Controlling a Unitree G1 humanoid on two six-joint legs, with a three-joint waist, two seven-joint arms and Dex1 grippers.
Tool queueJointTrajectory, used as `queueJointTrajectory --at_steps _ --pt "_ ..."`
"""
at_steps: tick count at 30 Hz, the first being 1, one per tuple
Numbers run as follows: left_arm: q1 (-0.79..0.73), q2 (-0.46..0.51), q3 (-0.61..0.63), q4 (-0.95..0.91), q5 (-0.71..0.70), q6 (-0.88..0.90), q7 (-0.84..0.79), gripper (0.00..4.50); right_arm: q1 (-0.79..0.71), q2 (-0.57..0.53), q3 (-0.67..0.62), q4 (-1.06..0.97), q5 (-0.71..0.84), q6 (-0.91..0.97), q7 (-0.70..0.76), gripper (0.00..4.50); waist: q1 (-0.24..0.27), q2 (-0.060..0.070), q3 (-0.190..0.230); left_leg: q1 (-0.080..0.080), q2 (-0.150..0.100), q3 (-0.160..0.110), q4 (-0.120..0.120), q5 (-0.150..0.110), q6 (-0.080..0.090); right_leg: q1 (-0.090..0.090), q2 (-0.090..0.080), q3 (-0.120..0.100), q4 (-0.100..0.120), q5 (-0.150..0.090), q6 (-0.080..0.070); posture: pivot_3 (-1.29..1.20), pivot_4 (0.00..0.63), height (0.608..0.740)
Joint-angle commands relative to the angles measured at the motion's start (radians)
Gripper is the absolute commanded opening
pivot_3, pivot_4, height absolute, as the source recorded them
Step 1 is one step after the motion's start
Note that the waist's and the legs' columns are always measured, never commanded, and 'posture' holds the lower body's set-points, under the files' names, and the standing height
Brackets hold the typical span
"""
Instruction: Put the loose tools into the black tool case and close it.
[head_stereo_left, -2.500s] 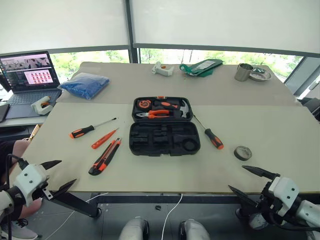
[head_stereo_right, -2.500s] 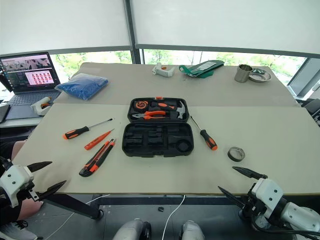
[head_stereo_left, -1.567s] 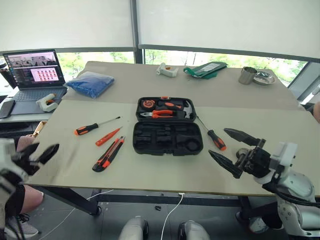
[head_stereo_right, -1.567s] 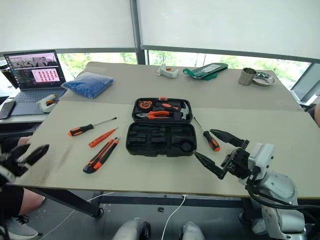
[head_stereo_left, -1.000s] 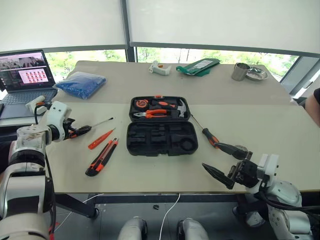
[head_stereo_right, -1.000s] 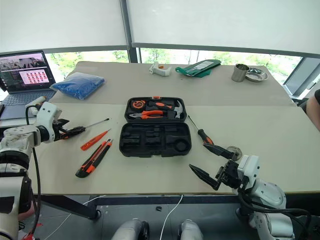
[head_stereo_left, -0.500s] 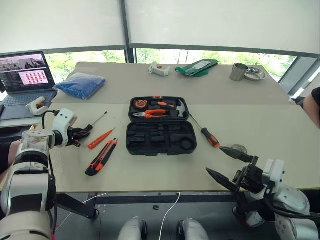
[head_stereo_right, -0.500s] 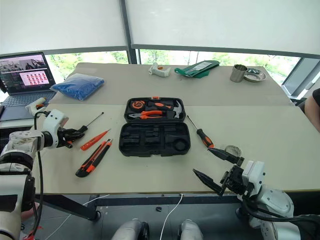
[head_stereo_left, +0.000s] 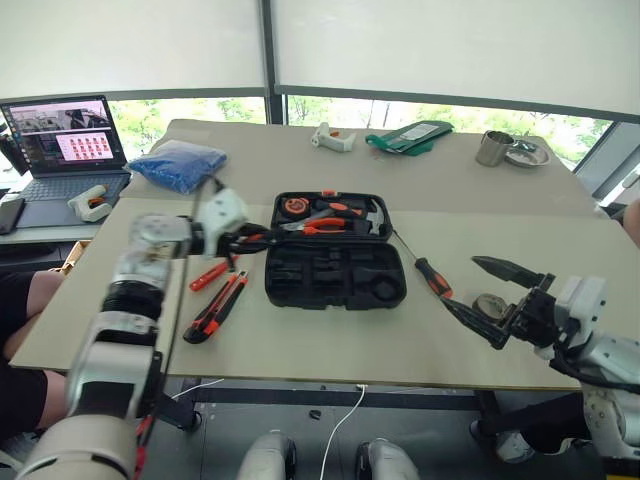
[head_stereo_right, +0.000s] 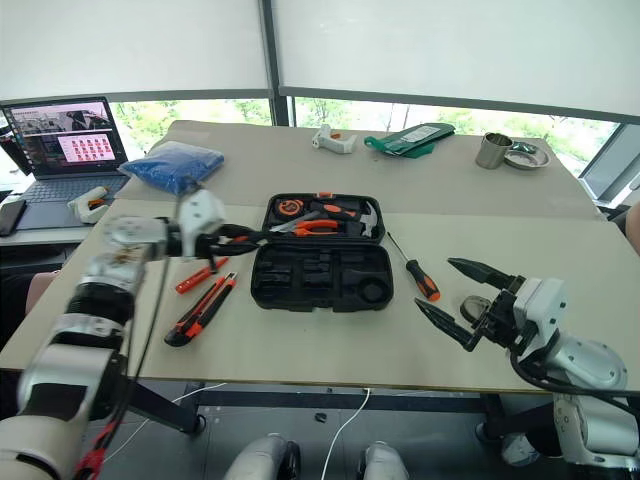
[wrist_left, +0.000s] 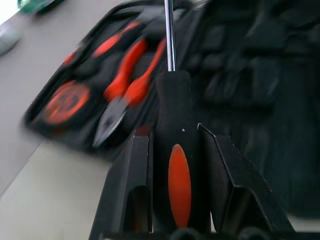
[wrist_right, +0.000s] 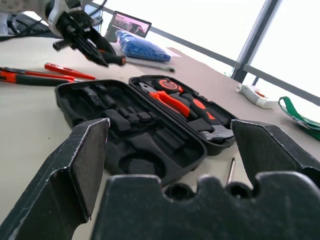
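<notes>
The black tool case (head_stereo_left: 335, 277) lies open mid-table, its moulded slots bare. My left gripper (head_stereo_left: 250, 240) hovers at the case's left edge, shut on an orange-and-black screwdriver (wrist_left: 176, 170) whose shaft points over the lid half. A slim orange tester screwdriver (head_stereo_left: 209, 275) and an orange-black utility knife (head_stereo_left: 214, 308) lie left of the case. A second screwdriver (head_stereo_left: 432, 277) lies right of it. The grey tape roll (head_stereo_right: 475, 302) sits partly behind my right gripper (head_stereo_left: 460, 283), which hangs open and empty above the table's front right.
Pliers (head_stereo_left: 320, 226), a hammer and a tape measure (head_stereo_left: 291, 208) fill the case's lid half. At the back are a laptop (head_stereo_left: 65, 135), a blue bag (head_stereo_left: 180, 163), a white device (head_stereo_left: 330, 137), a green pouch (head_stereo_left: 410, 135) and a metal cup (head_stereo_left: 492, 147).
My left gripper shut on the screwdriver at the table's left and carried it right to the case's edge. The right gripper drifted slightly up and right, still open.
</notes>
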Motion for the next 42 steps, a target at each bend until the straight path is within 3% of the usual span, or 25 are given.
queueJointTrajectory --at_steps 1,9,17,27,30,31,32,34,38,42 --pt "-0.053 -0.023 -0.053 0.038 0.082 -0.040 0.077 0.88 -0.051 -0.008 -0.026 -0.003 0.033 0.072 -0.043 4.50 -0.007 0.000 0.000 0.000 0.000 0.000 0.000 0.000 0.000 0.000 0.000 0.000 0.000 0.000 0.000 0.00 0.150 0.740" --pt "-0.145 -0.073 -0.147 0.219 0.222 -0.153 0.209 0.88 -0.048 0.020 0.002 -0.078 0.012 0.129 -0.090 4.50 -0.019 -0.001 0.001 -0.001 0.000 0.000 0.000 0.000 0.000 -0.001 0.000 0.000 0.002 0.000 0.000 0.00 0.150 0.740" --pt "-0.151 -0.027 -0.165 0.298 0.255 -0.291 0.177 0.88 0.006 0.013 -0.012 -0.137 0.008 0.160 -0.108 4.50 -0.016 -0.001 0.001 -0.001 0.000 -0.001 0.000 0.000 0.001 -0.001 0.000 0.000 0.002 -0.004 0.006 0.00 0.150 0.740" --pt "-0.183 -0.034 -0.194 0.394 0.312 -0.370 0.195 0.88 0.025 0.003 -0.024 -0.171 0.015 0.190 -0.113 4.50 -0.012 -0.001 0.001 -0.001 -0.001 0.000 0.000 -0.001 0.002 -0.001 -0.001 0.000 0.001 -0.004 0.007 0.00 0.150 0.740" --pt "-0.189 -0.057 -0.159 0.405 0.273 -0.373 0.188 0.88 0.027 0.008 -0.019 -0.173 0.012 0.190 -0.113 4.50 -0.011 -0.001 0.001 -0.001 -0.001 0.000 0.000 -0.001 0.002 -0.001 -0.001 0.000 0.002 -0.004 0.007 0.00 0.150 0.740" --pt "-0.190 -0.069 -0.127 0.400 0.234 -0.378 0.181 1.89 0.028 0.010 -0.018 -0.174 0.013 0.189 -0.112 4.50 -0.010 -0.001 0.001 -0.001 -0.001 0.000 0.001 -0.001 0.002 -0.001 -0.001 0.000 0.002 -0.004 0.007 0.00 0.150 0.740" --pt "-0.191 -0.079 -0.094 0.395 0.197 -0.382 0.176 2.03 0.029 0.011 -0.017 -0.174 0.014 0.189 -0.112 4.50 -0.007 -0.001 0.001 -0.001 -0.001 0.000 0.001 -0.001 0.002 -0.001 -0.001 0.000 0.002 -0.004 0.007 0.00 0.150 0.740" --pt "-0.191 -0.096 -0.018 0.379 0.108 -0.366 0.145 2.80 0.036 0.012 -0.019 -0.175 0.017 0.187 -0.109 4.50 -0.003 -0.001 0.001 -0.002 -0.001 -0.001 0.002 -0.001 0.002 -0.001 -0.001 0.000 0.002 -0.004 0.007 0.00 0.150 0.740" --pt "-0.174 -0.098 0.077 0.353 -0.001 -0.300 0.071 2.80 0.055 0.014 -0.028 -0.180 0.029 0.191 -0.104 4.50 -0.004 -0.001 0.001 -0.003 0.000 -0.001 0.003 -0.002 0.003 -0.002 -0.001 0.000 0.002 -0.004 0.006 0.00 0.150 0.740" --pt "-0.142 -0.099 0.097 0.342 -0.014 -0.234 0.083 2.80 0.061 0.022 -0.027 -0.176 0.033 0.188 -0.106 4.50 -0.004 -0.001 0.001 -0.003 -0.001 0.000 0.003 -0.001 0.002 -0.002 -0.001 0.000 0.004 -0.003 0.005 0.00 0.150 0.740"
